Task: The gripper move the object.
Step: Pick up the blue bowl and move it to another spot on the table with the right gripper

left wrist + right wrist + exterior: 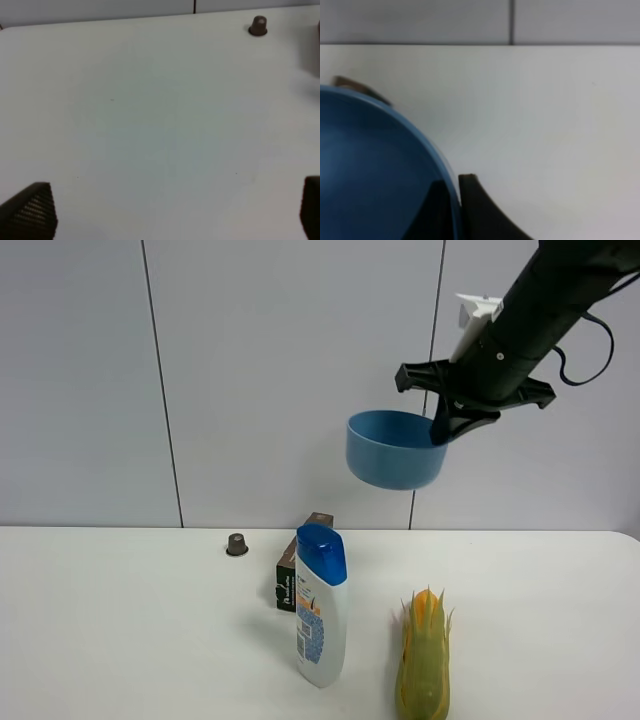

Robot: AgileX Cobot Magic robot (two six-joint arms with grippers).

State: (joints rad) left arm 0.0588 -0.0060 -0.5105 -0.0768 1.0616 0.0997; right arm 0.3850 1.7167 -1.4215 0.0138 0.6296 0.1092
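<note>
Light-blue and round, the bowl (395, 450) hangs in the air at the upper right of the high view, above the white worktop (120, 620) and the shampoo bottle (320, 615), its rim pinched by the right gripper (443, 428), while the left gripper (175, 212) is spread wide over the worktop.

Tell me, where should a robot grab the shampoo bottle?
Probably around the white middle of the bottle, coming from the front-left. It stands upright, the corn lies at its right, and a box sits behind it.
</note>
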